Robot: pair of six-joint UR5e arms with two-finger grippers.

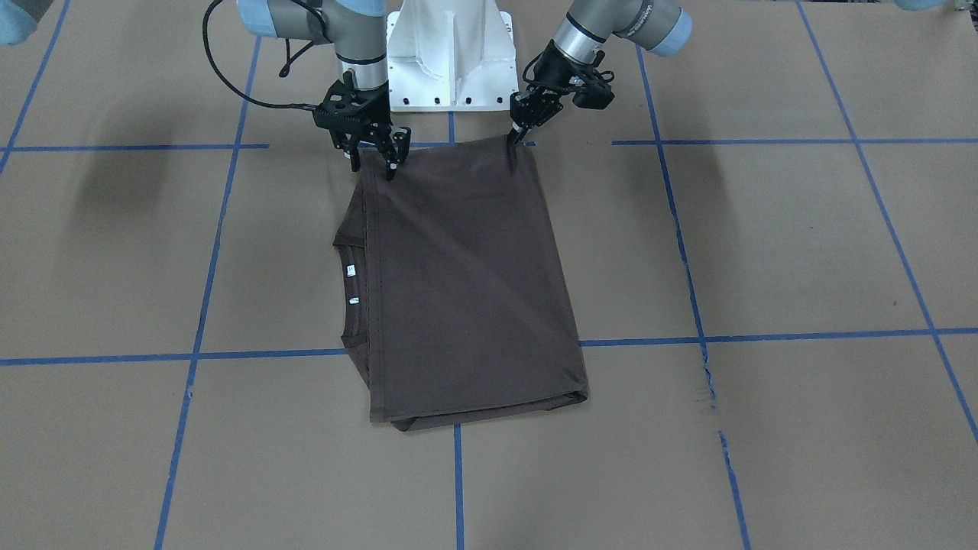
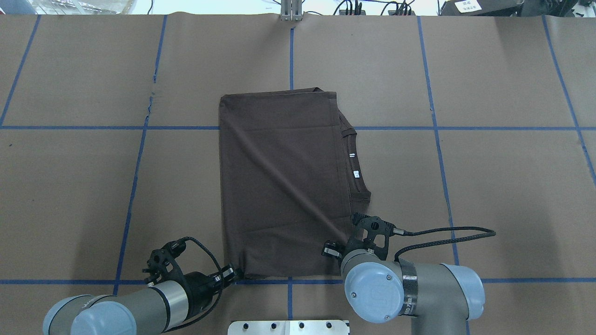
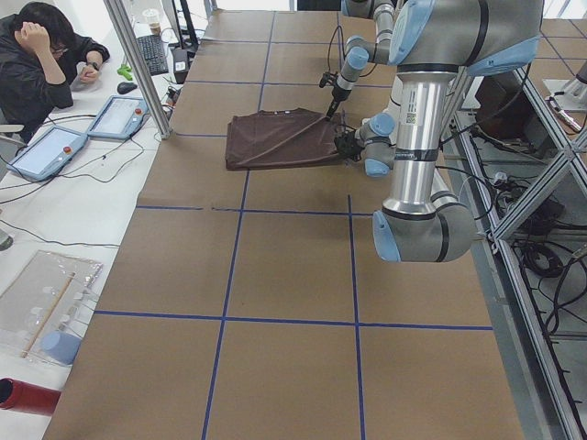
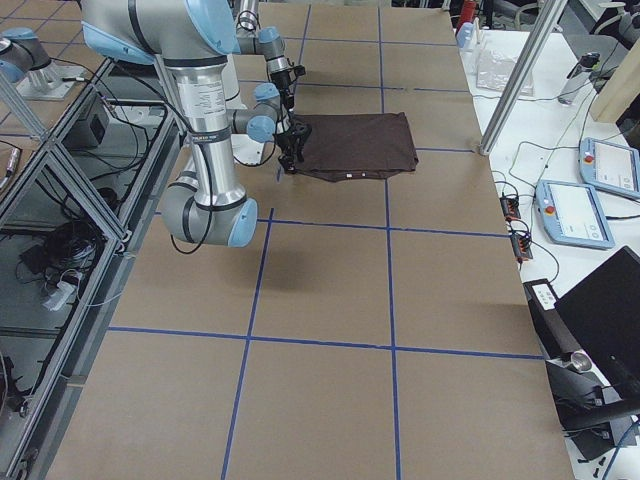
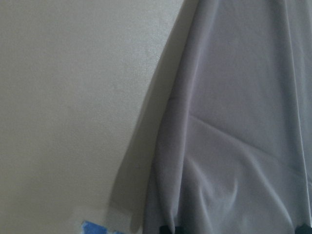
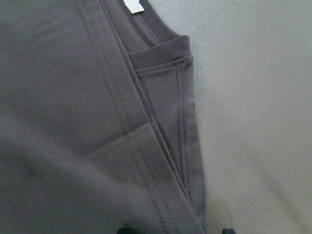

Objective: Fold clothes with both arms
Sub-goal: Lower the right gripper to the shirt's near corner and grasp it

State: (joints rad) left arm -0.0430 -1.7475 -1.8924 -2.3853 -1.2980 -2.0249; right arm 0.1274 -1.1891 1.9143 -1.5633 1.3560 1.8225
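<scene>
The dark brown T-shirt lies folded into a long rectangle on the table. Its collar and white neck tags stick out on the robot's right side. My left gripper is at the shirt's near left corner; in its wrist view the fingertips are closed with slightly raised cloth between them. My right gripper is open over the near right corner, by the collar and folded hem. In the overhead view its fingers reach out past the wrist.
The white pedestal base stands just behind both grippers. Blue tape lines grid the brown paper table. A seated operator and tablets are beyond the table's far edge.
</scene>
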